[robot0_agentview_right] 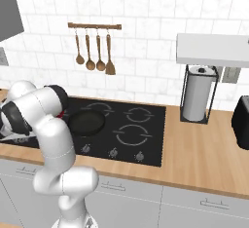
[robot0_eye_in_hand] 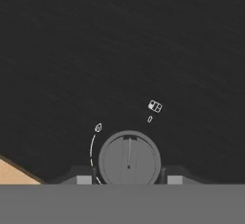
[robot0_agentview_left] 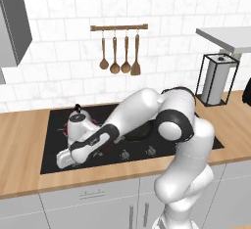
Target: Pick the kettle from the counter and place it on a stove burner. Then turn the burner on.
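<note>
Knob (robot0_eye_in_hand: 128, 158) sits between jaws, apparently gripped; kettle (robot0_agentview_left: 79, 125) rests just behind.

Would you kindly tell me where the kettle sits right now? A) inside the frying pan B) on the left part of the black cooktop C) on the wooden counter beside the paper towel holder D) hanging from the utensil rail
B: the kettle stands on the cooktop's left part, just behind the arm's lowered hand.

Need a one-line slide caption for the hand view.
Gripper straddling a silver stove knob on the black cooktop, fingers on either side.
</note>
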Motion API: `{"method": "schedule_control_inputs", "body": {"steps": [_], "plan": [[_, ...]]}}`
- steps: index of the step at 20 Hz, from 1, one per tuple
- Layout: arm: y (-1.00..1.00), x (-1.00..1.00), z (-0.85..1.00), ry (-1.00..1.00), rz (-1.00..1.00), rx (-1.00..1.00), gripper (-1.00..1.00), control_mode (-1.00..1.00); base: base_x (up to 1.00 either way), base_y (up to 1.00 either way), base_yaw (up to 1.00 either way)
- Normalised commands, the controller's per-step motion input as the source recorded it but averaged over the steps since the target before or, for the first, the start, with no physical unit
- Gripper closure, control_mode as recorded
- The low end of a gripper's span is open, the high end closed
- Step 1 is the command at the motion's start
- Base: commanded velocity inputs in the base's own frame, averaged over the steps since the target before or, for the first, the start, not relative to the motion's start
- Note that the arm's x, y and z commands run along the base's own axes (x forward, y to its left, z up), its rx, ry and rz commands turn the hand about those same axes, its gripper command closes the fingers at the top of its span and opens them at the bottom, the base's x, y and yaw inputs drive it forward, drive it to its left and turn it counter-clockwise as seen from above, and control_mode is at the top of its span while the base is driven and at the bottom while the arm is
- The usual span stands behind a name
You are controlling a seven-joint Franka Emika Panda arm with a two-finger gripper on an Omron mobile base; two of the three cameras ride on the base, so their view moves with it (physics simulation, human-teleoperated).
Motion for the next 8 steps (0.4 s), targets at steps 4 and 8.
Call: {"method": "schedule_control_inputs", "body": {"steps": [4,8], "plan": [[-0.02,-0.1,-0.04,0.0,0.19,0.04,1.0,-1.0,0.0,0.0,0.0],[0.0,-0.04,-0.03,0.0,0.21,0.03,1.0,-1.0,0.0,0.0,0.0]]}}
